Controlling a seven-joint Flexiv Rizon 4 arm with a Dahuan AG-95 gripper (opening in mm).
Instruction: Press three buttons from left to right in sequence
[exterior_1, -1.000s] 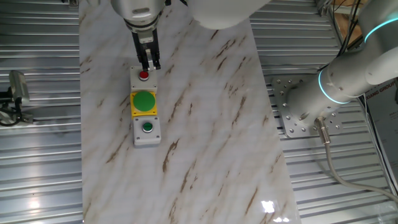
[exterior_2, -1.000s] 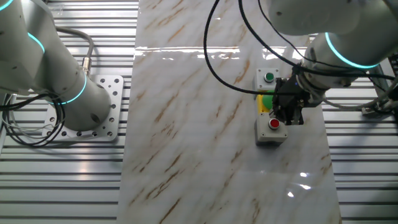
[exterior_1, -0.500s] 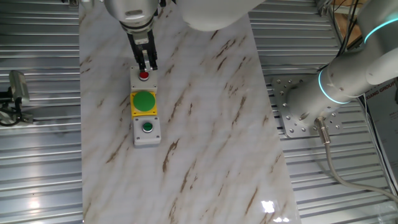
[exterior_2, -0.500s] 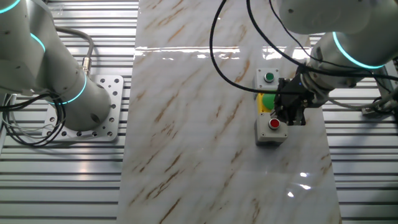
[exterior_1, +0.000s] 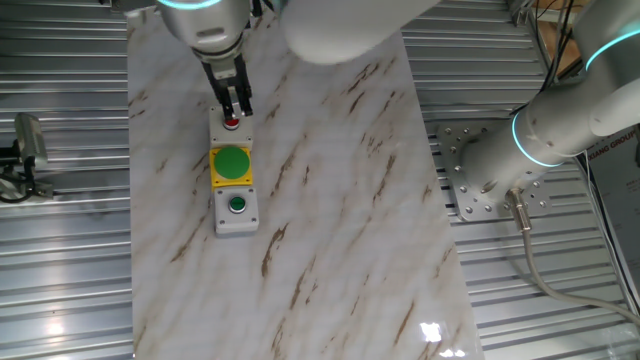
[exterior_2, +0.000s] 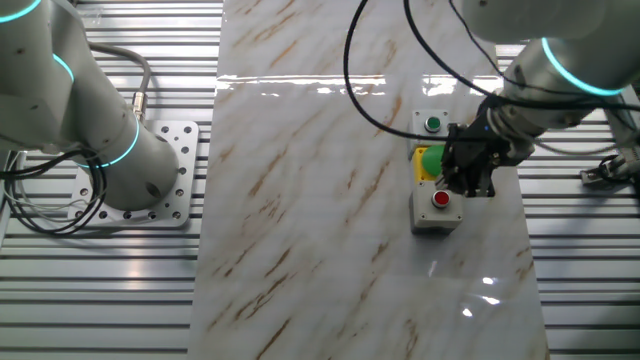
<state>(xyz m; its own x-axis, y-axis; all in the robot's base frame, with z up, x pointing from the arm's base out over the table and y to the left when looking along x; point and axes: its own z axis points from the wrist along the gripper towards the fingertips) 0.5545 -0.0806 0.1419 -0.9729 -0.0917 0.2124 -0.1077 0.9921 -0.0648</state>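
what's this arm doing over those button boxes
One of two robot arms has its gripper poised at the small red button, the box at one end of a row of three on the marbled table. The large round green button on yellow and the small green button on grey sit clear of the gripper. The views cannot settle whether the red button is actually pressed.
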